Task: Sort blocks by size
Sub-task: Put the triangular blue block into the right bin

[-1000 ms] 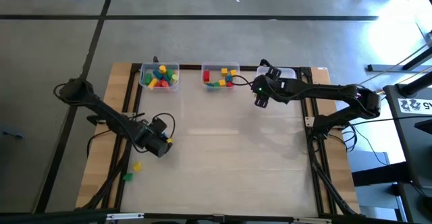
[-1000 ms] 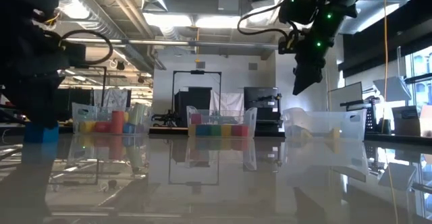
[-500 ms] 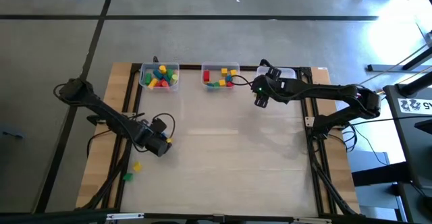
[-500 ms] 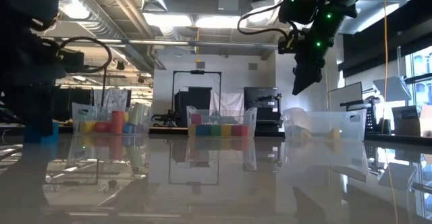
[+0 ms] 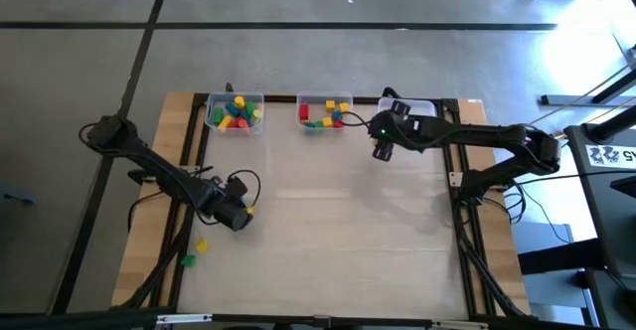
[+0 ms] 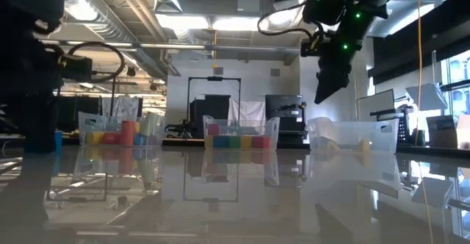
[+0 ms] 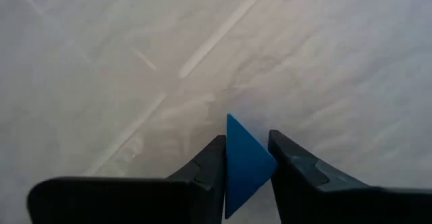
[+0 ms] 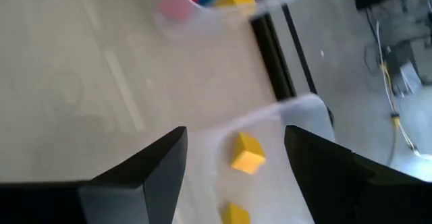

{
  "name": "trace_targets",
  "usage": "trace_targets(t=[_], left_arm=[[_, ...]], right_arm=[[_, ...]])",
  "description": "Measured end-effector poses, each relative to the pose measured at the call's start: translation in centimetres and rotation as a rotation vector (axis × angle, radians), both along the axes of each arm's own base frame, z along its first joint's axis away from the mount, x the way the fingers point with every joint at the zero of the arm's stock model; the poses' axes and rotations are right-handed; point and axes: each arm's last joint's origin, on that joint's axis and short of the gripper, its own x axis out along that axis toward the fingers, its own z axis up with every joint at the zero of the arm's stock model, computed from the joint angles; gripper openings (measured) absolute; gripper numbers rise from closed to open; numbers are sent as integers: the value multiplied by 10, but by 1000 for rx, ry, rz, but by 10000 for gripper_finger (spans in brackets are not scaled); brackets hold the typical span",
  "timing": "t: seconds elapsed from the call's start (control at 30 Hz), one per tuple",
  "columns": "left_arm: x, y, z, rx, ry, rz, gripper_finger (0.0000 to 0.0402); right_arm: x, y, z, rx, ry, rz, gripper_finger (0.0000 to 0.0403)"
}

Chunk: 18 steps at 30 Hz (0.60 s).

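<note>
Change since earlier: left gripper [image 7: 246,163] has narrowed onto a blue block [image 7: 244,162], now pinched between its fingers at the table's left side.
Near, unsorted: yellow block [image 5: 202,244] and green block [image 5: 187,261] lie on the left edge, outside any bin.
Right gripper [image 8: 233,158]: fingers wide, holding nothing, high over the far-right bin [image 5: 434,106].
Far, sorted: left bin [image 5: 211,112] and middle bin [image 5: 300,111] hold mixed colours; yellow blocks [image 8: 247,152] in the far-right bin.
Progress: mostly done by judgement; three blocks remain.
Hard to make out: block sizes inside bins; blue block's lower part hidden by the fingers.

Bright ceiling lights, glossy table glare
</note>
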Motion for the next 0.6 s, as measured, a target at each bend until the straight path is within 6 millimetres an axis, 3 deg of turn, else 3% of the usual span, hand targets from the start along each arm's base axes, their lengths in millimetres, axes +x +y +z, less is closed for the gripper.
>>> trace_targets(t=[0.2,0.6], left_arm=[[15,-8,20,-7,-43,-94,92],[51,-26,64,46,-272,-332,92]], right_arm=[[16,26,5,-11,-78,141,253],[44,102,18,-70,-280,455,253]])
